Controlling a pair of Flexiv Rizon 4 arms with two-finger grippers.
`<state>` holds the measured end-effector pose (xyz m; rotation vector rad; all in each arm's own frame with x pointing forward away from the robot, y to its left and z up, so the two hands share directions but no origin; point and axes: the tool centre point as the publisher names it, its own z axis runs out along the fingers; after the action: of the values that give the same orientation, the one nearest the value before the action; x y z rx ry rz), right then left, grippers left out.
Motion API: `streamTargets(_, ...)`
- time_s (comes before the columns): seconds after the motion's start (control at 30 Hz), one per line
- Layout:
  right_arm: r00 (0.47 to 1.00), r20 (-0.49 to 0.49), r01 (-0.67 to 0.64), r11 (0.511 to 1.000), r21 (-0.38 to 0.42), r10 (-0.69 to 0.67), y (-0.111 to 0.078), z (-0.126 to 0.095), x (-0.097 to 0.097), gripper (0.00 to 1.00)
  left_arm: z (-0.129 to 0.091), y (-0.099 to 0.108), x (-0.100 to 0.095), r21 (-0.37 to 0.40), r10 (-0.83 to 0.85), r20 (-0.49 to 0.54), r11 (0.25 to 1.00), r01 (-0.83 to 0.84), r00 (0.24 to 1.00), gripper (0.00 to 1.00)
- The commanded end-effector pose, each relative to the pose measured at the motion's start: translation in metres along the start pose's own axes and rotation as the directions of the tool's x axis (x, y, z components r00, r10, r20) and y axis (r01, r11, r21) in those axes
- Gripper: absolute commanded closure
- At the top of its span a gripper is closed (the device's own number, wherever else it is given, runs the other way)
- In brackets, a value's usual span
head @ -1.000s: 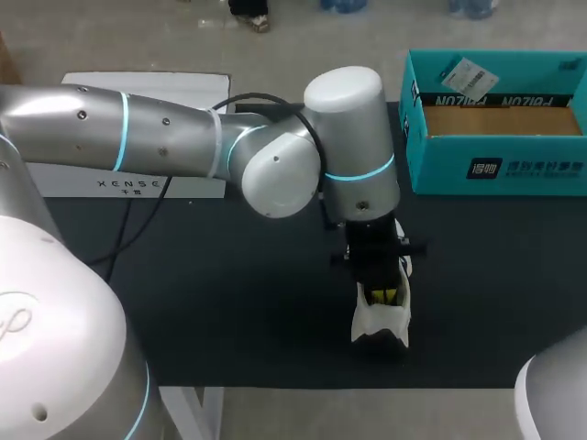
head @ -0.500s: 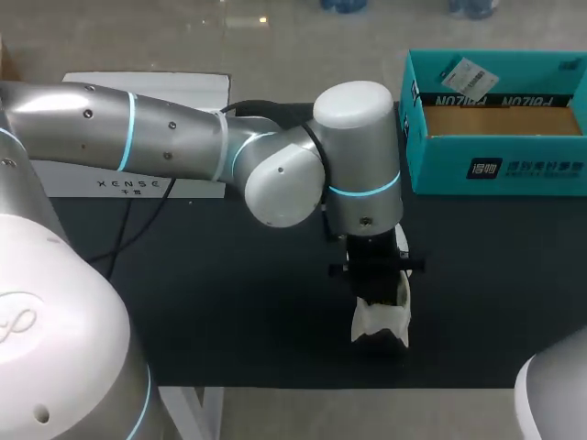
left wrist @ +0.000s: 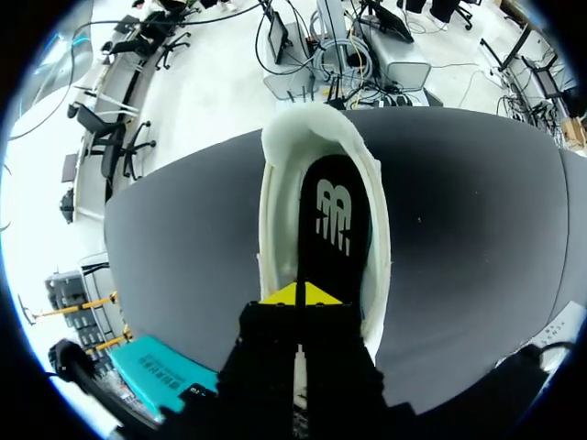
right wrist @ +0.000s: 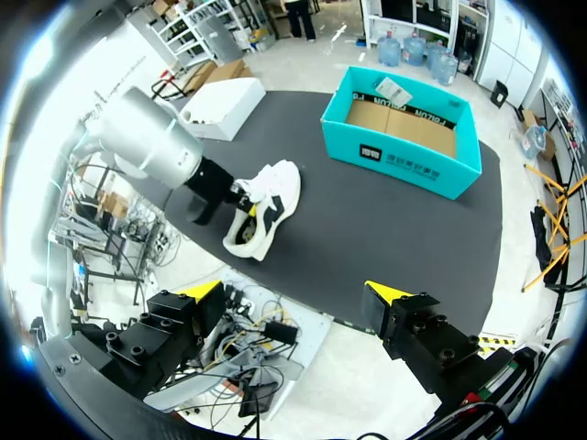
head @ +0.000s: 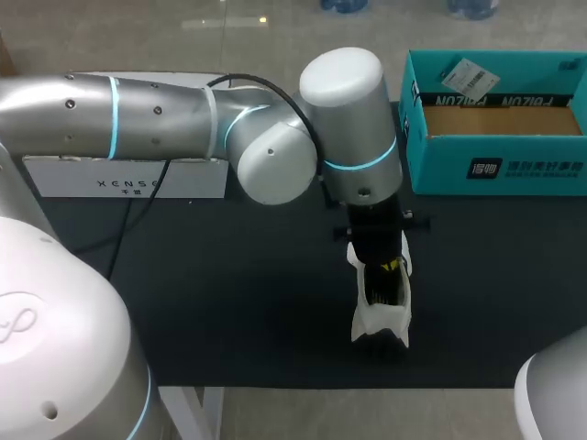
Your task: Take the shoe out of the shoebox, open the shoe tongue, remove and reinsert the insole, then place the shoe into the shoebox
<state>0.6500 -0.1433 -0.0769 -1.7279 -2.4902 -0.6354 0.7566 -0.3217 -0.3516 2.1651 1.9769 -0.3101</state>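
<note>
A white shoe (head: 381, 318) lies on the black mat near the table's front edge, heel toward that edge. My left gripper (head: 390, 269) reaches down into its opening. In the left wrist view the left gripper (left wrist: 303, 295) is shut, its yellow tips together on the black insole (left wrist: 335, 220), which lies flat inside the shoe (left wrist: 275, 220). I cannot tell if the tips pinch the insole. The teal shoebox (head: 495, 170) stands open at the back right, with no shoe in it. My right gripper (right wrist: 293, 293) is open and empty, well off the table, facing the shoe (right wrist: 271, 197) and the shoebox (right wrist: 404, 151).
A white box (head: 128, 179) sits at the back left, partly under my left arm. A paper slip (head: 468, 73) lies inside the shoebox. A black cable (head: 128, 225) trails over the mat on the left. The mat is bare right of the shoe.
My left gripper dipped deeper into the shoe, then drew back a little away from the heel. The shoe stayed where it was.
</note>
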Motion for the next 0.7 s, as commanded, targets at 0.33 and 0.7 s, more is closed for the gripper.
streamTargets(0.33, 1.000, -0.001, -0.001, 1.000, 0.008, 0.001, 0.003, 0.000, -0.001, 0.00, 0.001, 0.015, -0.002, -0.062, 0.010, -0.059, 0.998, -0.014, 0.998, 1.00)
streamTargets(0.7, 1.000, -0.001, -0.001, 1.000, 0.008, 0.001, 0.003, 0.000, -0.001, 0.00, 0.008, 0.013, 0.014, -0.064, -0.006, -0.095, 0.998, -0.001, 0.995, 0.72)
